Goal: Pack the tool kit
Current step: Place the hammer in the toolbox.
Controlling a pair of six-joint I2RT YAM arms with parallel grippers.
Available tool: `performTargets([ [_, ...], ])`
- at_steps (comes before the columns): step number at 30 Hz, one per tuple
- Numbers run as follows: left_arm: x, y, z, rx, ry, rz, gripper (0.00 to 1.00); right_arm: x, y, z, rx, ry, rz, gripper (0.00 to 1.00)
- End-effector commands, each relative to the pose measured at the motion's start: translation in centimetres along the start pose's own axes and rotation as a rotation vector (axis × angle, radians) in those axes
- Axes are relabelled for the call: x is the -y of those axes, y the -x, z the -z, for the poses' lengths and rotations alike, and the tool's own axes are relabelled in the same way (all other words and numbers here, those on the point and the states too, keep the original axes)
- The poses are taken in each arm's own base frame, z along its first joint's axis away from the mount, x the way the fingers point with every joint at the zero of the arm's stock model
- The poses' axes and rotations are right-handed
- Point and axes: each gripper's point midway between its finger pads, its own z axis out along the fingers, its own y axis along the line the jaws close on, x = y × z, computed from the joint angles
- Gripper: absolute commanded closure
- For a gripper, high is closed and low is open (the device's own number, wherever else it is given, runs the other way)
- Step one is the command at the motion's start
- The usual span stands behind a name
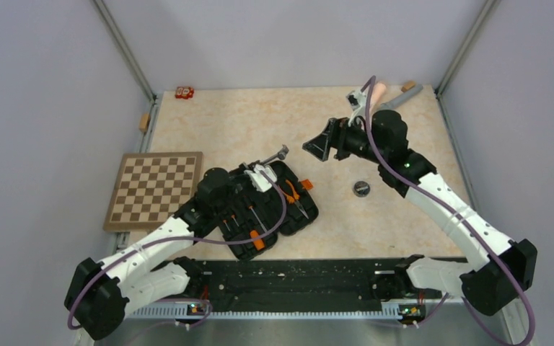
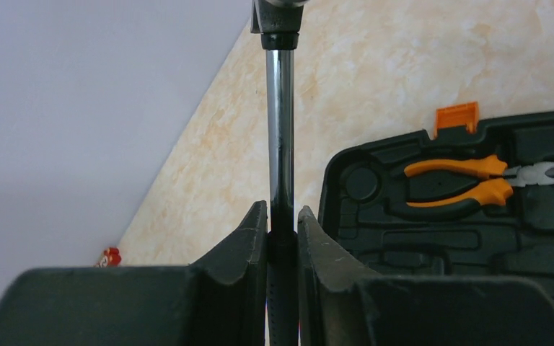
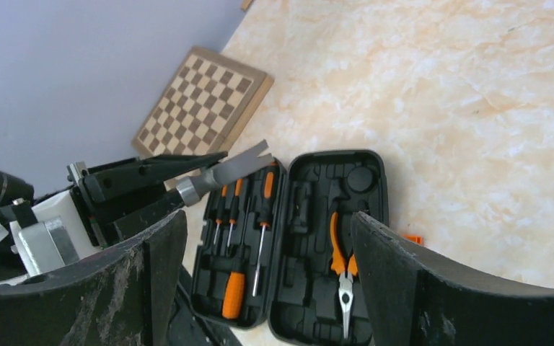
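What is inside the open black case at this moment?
Pliers in one half of the case, screwdrivers in the other. Part of the case is hidden behind the left arm.

Tool case (image 1: 309,214) open flat on table (image 1: 260,122).
Pliers (image 1: 293,198) and screwdrivers (image 1: 249,216) lying in case halves; left gripper (image 1: 268,164) over case, clamped on small hammer (image 1: 280,153); right gripper (image 1: 317,146) raised, well apart; small black disc (image 1: 361,189) right of case; chessboard (image 1: 155,189) left.
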Motion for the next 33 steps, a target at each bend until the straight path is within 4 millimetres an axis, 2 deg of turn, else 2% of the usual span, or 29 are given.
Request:
performTargets([
  [1, 0.3, 2.9, -0.2, 0.155, -0.056, -0.194, 1.0, -2.3, 1.2, 0.8, -0.043, 0.103, 0.139, 0.19],
  [7, 3.0, 3.1, -0.1, 0.21, -0.199, -0.357, 1.0, -1.6, -1.3, 0.0, -0.296, 0.136, 0.252, 0.25],
  [9, 3.0, 3.2, -0.2, 0.21, -0.194, -0.391, 1.0, -2.0, -1.8, -0.3, -0.358, 0.166, 0.28, 0.26],
  [16, 3.8, 3.5, -0.7, 0.196, -0.237, -0.518, 1.0, -4.2, -6.8, -2.0, -0.602, 0.319, 0.362, 0.3],
  [23, 4.7, 4.5, -0.8, 0.21, -0.246, -0.58, 1.0, -4.1, -10.3, -3.2, -0.742, 0.35, 0.363, 0.42],
  [29, 4.7, 5.2, -0.6, 0.226, -0.224, -0.613, 1.0, -4.7, -13.5, -3.0, -0.848, 0.389, 0.386, 0.44],
  [33, 4.5, 5.6, -0.2, 0.243, -0.2, -0.616, 1.0, -4.1, -14.7, -2.6, -0.892, 0.376, 0.382, 0.51],
])
